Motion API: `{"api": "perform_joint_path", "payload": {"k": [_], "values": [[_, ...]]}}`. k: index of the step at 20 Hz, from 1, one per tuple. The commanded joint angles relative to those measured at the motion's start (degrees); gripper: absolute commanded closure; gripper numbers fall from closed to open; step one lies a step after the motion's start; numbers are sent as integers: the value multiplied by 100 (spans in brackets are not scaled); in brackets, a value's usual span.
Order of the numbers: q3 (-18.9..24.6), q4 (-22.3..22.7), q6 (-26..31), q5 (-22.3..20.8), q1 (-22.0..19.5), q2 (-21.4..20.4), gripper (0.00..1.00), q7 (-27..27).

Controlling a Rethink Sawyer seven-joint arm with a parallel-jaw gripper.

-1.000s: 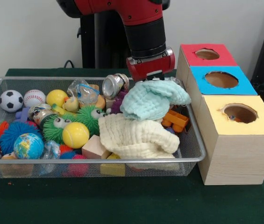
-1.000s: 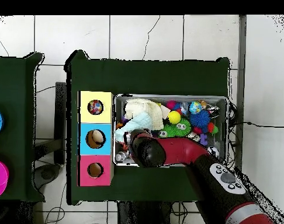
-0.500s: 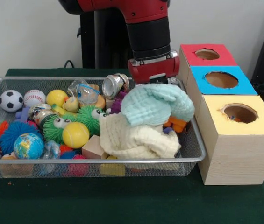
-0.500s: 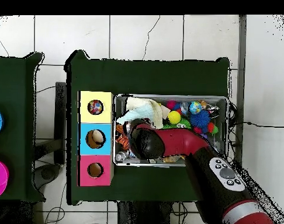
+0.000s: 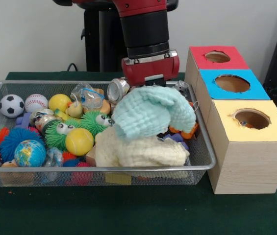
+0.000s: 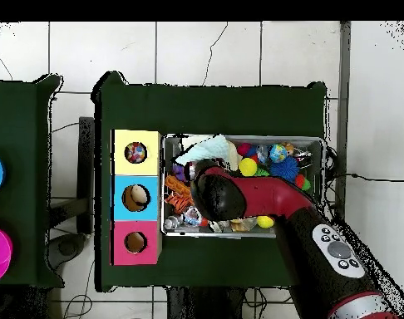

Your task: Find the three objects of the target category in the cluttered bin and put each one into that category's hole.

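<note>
A light blue cloth (image 5: 153, 111) hangs lifted over the right half of the wire bin (image 5: 79, 169), bunched under my gripper (image 5: 150, 84), which is shut on its top. The cloth hides the fingertips. In the overhead view the same cloth (image 6: 207, 151) shows at the bin's upper left, beyond the arm's wrist (image 6: 218, 191). A cream cloth (image 5: 138, 149) lies crumpled below it against the bin's front wall. To the right stand three boxes with holes: red (image 5: 217, 57), blue (image 5: 232, 83) and yellow (image 5: 251, 118).
The bin's left half holds a soccer ball (image 5: 12, 105), a baseball (image 5: 36, 103), a yellow ball (image 5: 79, 141), a globe ball (image 5: 29, 153) and a green spiky toy with eyes (image 5: 87, 125). A metal can (image 5: 118, 89) lies at the back. An orange toy (image 5: 185, 131) sits under the cloth's right edge.
My gripper has moved left and slightly up with the light blue cloth. The cloth has moved over the cream cloth, which has slumped lower.
</note>
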Motion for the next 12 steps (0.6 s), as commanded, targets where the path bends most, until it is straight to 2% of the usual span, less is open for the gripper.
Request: {"api": "perform_joint_path", "payload": {"k": [1, 4, 12], "values": [[335, -317, 37, -254, -242, -2, 100, -32], [339, -328, -87, -309, -223, 150, 100, 14], [33, -570, -938, -719, -99, 727, 100, 220]]}}
